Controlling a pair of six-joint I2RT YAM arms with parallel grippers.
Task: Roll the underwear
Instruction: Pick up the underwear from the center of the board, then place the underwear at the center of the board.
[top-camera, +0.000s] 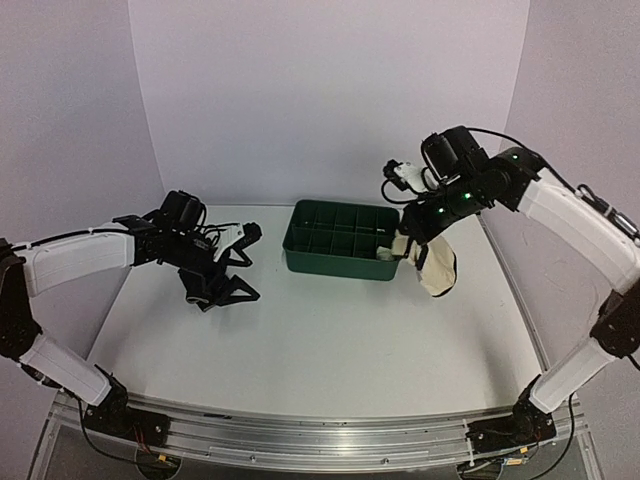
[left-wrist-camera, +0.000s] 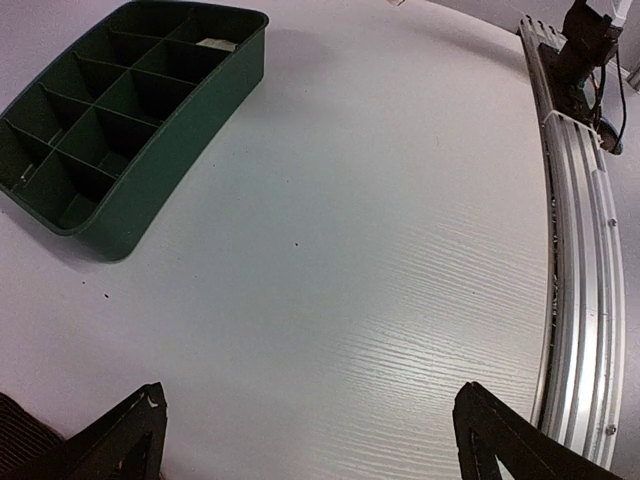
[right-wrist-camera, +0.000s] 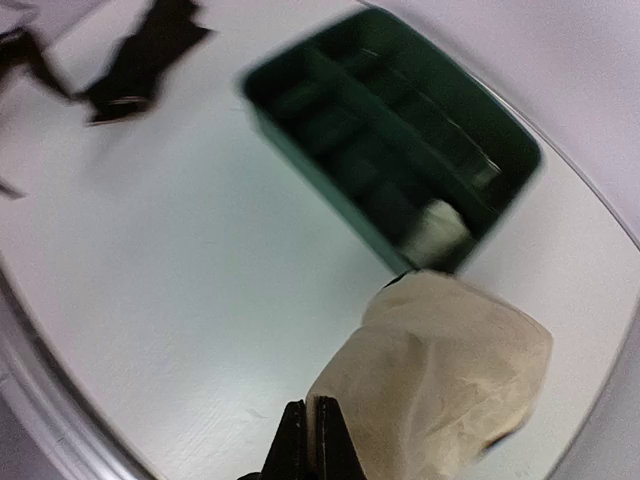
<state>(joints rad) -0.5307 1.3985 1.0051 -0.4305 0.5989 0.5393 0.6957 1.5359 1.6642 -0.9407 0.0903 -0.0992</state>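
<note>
A cream underwear (top-camera: 437, 268) with a dark edge hangs in the air just right of the green tray (top-camera: 300, 258), above the table. My right gripper (top-camera: 408, 232) is shut on its upper edge. In the right wrist view the cloth (right-wrist-camera: 450, 370) drapes loosely from the pinched jaws of the right gripper (right-wrist-camera: 318, 412). A small pale cloth piece (top-camera: 385, 254) lies in a near right compartment of the tray, and shows again as a pale cloth piece (right-wrist-camera: 440, 228). My left gripper (top-camera: 242, 263) hovers open over the table at the left, holding nothing. Its wrist view shows the left gripper (left-wrist-camera: 310, 400) above bare table.
The green compartment tray (left-wrist-camera: 160, 170) stands at the back middle of the white table. A metal rail (left-wrist-camera: 580, 300) runs along the near edge with the arm bases on it. Pale walls close in the back and sides.
</note>
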